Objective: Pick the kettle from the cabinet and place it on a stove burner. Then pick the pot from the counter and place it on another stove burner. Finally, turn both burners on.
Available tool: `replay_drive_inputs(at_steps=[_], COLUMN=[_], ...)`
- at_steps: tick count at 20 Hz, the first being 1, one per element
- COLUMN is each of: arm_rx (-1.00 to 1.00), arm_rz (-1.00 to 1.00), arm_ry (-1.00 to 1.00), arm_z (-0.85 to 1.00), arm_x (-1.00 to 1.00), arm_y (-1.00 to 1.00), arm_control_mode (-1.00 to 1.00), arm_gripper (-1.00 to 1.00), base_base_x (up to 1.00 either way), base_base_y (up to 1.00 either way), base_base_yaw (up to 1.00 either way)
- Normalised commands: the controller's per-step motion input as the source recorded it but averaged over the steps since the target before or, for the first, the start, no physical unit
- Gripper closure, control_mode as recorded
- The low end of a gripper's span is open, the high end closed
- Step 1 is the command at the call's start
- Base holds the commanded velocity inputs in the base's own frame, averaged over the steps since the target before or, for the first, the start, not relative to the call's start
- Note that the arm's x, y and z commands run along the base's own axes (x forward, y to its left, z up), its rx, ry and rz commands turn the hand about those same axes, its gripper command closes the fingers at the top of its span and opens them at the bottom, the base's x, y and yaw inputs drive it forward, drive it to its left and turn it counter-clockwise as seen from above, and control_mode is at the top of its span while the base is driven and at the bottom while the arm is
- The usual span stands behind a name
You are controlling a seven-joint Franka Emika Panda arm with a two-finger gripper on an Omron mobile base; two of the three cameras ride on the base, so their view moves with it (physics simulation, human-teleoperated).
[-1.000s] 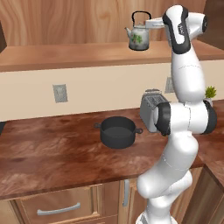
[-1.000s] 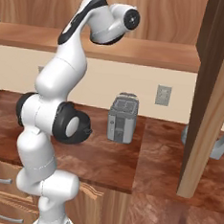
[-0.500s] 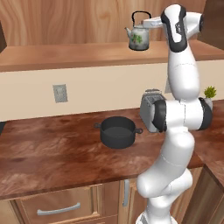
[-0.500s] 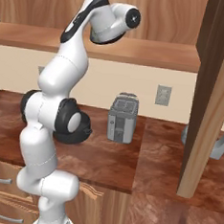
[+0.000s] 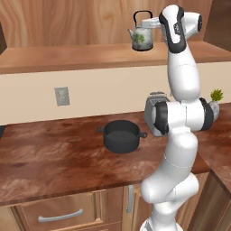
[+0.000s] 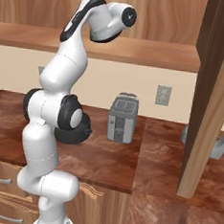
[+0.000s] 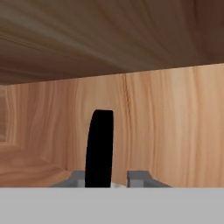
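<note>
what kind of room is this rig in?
A rendered home kitchen, by the look of it: a wood counter over drawers, a pot and a toaster on it, and a kettle on the cabinet shelf above.

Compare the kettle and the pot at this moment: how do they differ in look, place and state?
The kettle is pale with a green leaf print, a spout and a thin black arched handle; the pot is dark, squat, wider and lidless, with two small side handles. The kettle stands up on the cabinet shelf; the pot sits down on the counter. The gripper has the kettle's handle between its fingertips; nothing touches the pot. Both stand upright.
</note>
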Motion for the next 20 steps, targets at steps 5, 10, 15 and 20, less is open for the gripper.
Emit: replay_drive_inputs(at_steps=[5, 10, 15, 20], arm_rx=[0.0, 0.0, 0.0, 0.0], arm_rz=[0.0, 0.0, 0.0, 0.0], arm_ry=[0.0, 0.0, -0.01, -0.03], arm_z=[0.0, -0.02, -0.04, -0.09], arm_x=[0.0, 0.0, 0.0, -0.01], arm_y=[0.01, 0.0, 0.0, 0.0], arm_control_mode=[-1.0, -1.0, -1.0, -1.0], arm_gripper=[1.0, 1.0, 1.0, 1.0], base_base_x=[0.0, 0.0, 0.0, 0.0], base_base_y=[0.0, 0.0, 0.0, 0.0], base_base_yaw=[0.0, 0.0, 0.0, 0.0])
